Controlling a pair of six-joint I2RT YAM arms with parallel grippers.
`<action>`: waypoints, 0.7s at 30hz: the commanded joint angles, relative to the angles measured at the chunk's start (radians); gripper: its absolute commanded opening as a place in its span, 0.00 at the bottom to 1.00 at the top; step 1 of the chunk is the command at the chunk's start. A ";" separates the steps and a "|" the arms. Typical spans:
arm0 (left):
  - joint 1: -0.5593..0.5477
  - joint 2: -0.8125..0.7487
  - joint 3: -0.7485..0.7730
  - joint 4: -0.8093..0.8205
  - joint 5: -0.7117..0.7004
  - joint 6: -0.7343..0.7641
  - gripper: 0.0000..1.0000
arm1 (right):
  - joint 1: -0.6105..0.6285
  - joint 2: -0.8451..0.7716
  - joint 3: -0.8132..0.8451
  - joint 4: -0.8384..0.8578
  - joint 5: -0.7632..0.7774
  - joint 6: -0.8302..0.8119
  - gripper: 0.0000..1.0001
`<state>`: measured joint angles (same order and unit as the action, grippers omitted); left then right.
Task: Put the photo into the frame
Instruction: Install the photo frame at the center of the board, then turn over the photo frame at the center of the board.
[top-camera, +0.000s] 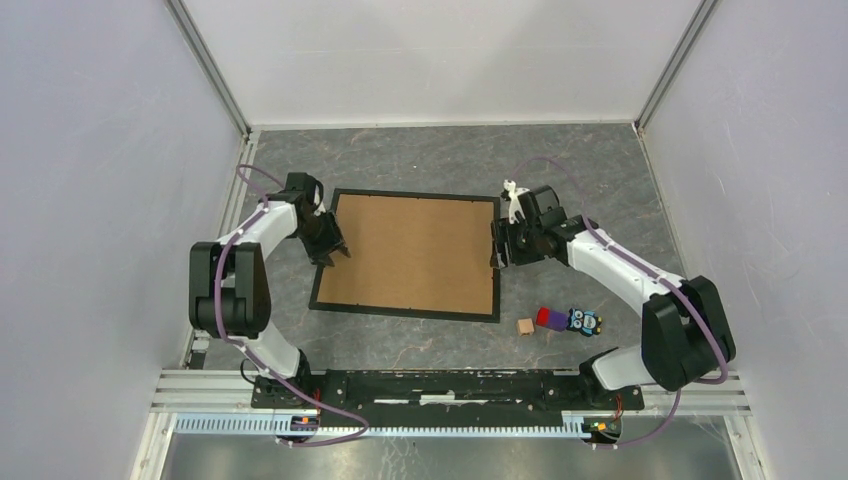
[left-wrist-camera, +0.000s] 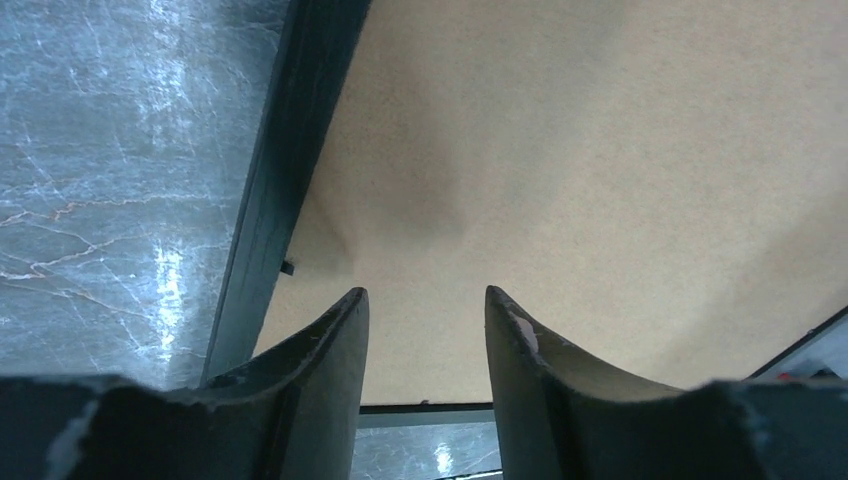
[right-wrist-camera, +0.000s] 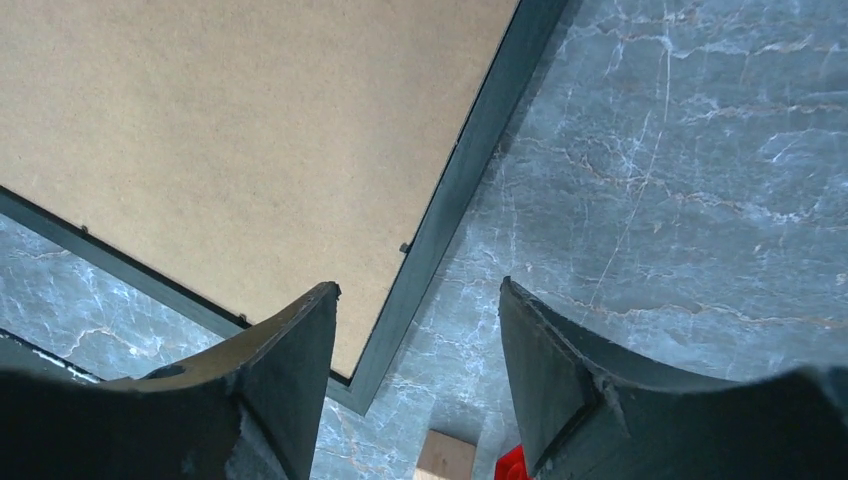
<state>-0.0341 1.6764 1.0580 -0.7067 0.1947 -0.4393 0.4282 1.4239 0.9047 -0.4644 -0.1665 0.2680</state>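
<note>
A large thin black rectangular picture frame (top-camera: 400, 311) was seen lying flat and face down in the middle of the grey marbled table (top-camera: 430, 160). Its opening was filled by a plain brown fibreboard backing panel (top-camera: 415, 250). No photo could be seen in any view, and whether one lay under the panel could not be told.

The left gripper (top-camera: 332, 256) was held low over the panel just inside the frame's left rail. In its wrist view the jaws were parted, with only bare board showing in the gap. The right gripper (top-camera: 497, 256) was poised at the middle of the right rail. Its jaws were spread wider, with the rail passing below the gap, and nothing was gripped by either claw. A small wooden cube (top-camera: 525, 326), a red and purple block (top-camera: 548, 318) and a little owl-like figure (top-camera: 583, 321) lay near the frame's near right corner, apart from it.

The frame was judged to be light and stiff but awkwardly wide, its narrow smooth rails likely to slip under a shallow pinch. It was thought best taken by opposite rails at mid-length, one claw to each side, so that it would not twist. The panel was judged thin and slightly flexible, seated flush within the rails. Tiny dark tabs (right-wrist-camera: 404, 247) were seen along the rail's inner edge, so a lift at the panel's edge near a rail was judged likelier to succeed than a push at its centre.
</note>
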 joint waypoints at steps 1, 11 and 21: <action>-0.023 -0.103 -0.008 0.037 0.040 0.033 0.56 | -0.002 -0.019 -0.047 -0.027 -0.017 0.073 0.64; -0.207 -0.283 -0.049 0.103 0.033 0.051 0.87 | 0.031 0.002 -0.180 0.041 0.010 0.333 0.50; -0.353 -0.342 -0.044 0.120 0.077 0.073 0.93 | 0.154 0.058 -0.177 0.026 0.121 0.426 0.48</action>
<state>-0.3664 1.3891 1.0161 -0.6285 0.2367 -0.4217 0.5381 1.4525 0.7231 -0.4385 -0.1188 0.6273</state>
